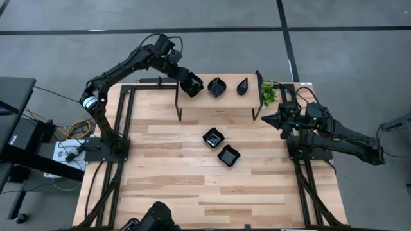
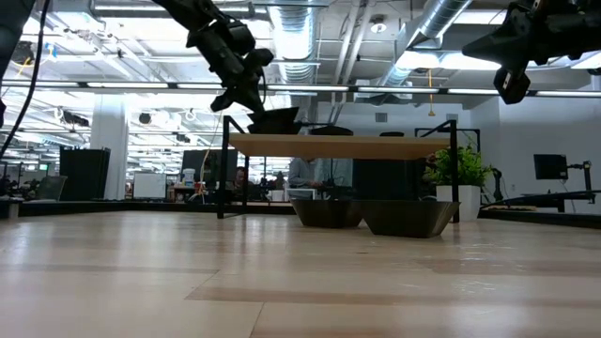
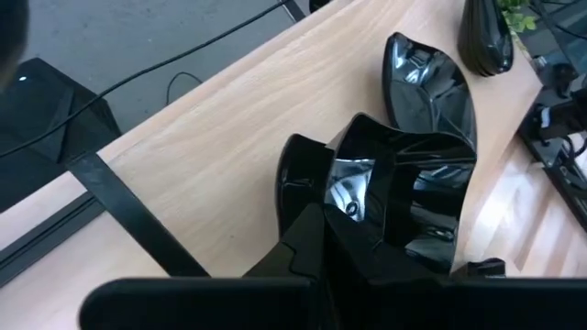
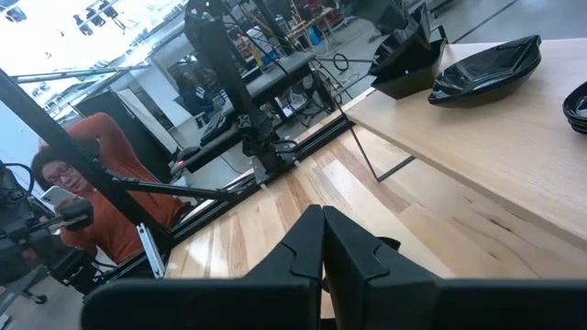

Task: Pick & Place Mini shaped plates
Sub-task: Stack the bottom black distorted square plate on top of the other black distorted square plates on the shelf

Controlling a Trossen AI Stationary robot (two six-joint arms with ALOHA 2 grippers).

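A low wooden shelf (image 1: 221, 102) stands at the far middle of the table. Three glossy black mini shaped plates are at shelf height: one (image 1: 192, 87) with my left gripper (image 1: 186, 80) shut on it, a wavy one (image 1: 216, 86) beside it, and a teardrop one (image 1: 243, 85). Two more plates (image 1: 213, 137) (image 1: 228, 155) rest on their bases on the table in front of the shelf. My right gripper (image 1: 266, 119) waits shut at the right, above the table. My left gripper holds the leftmost plate by its rim (image 3: 341, 188) on the side toward the shelf's left end. The fingers slant down from the far left. In the low view the plate (image 2: 278, 120) sits level at the shelf top; whether it rests there or hangs just clear, I cannot tell.
A small green plant (image 1: 268, 94) stands at the shelf's right end, close to my right gripper. Black frame rails (image 1: 122, 122) run along the table's left and right sides. A person in an orange top (image 4: 101, 183) sits beyond the table.
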